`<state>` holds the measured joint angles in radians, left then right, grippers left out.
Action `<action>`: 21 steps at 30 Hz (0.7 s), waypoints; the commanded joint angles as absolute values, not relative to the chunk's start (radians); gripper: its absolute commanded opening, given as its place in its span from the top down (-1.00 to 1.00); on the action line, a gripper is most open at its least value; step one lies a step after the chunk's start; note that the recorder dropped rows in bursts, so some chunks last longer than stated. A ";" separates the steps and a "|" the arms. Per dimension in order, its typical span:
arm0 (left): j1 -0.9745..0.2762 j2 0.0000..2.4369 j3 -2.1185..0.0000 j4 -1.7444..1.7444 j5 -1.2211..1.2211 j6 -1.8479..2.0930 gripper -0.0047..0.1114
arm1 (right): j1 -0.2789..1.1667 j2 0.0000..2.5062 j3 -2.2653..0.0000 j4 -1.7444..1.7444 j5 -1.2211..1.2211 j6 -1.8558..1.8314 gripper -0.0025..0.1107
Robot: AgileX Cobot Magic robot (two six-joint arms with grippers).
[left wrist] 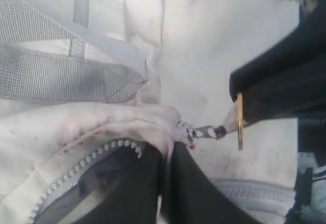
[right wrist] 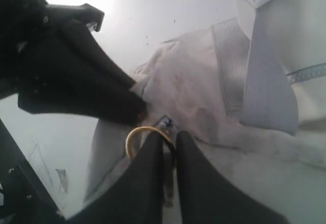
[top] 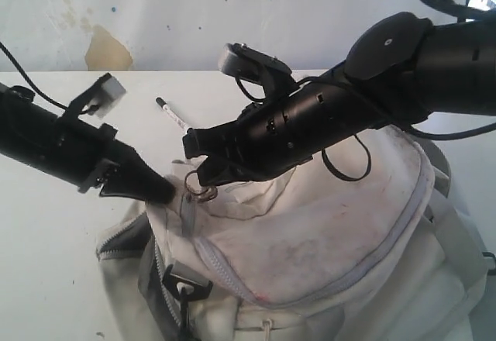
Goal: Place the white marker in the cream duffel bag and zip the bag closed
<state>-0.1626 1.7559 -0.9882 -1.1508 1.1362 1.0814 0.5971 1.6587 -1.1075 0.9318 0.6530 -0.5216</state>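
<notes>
Bag [top: 325, 240]: we are seeing it lying nearest us on the table [top: 54, 279], with its left end bunched up between the two arms.
Marker [top: 171, 113]: it is lying on the table beyond the bag, well apart from both arms and not yet inside.
Step in hand: we are judging this to be the opening of the zip [top: 211, 257], since the marker is waiting outside.
Left gripper [top: 159, 191]: its fingers are pressing together on a fold of bag cloth right at the zip's end, anchoring it.
Right gripper [top: 203, 172]: its fingers are pinching narrowly on the gold ring [top: 206, 194] that is hanging from the slider [left wrist: 204, 131], just beside the left gripper.
Doing it well: we are wanting the left grip holding firm while the right one is drawing the ring along the line of the teeth. That pull should be running low and straight, not upward, so the cloth is pulling taut and the slider is not jamming.
Watching for: the thin ring slipping out of the pinch, or loose cloth riding into the slider.
Opening: we are needing it wide enough for the marker to be dropping in.
</notes>
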 commanded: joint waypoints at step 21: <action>-0.093 1.752 -0.991 -1.433 0.975 0.756 0.92 | 0.597 1.536 -1.115 0.890 0.751 -0.532 0.96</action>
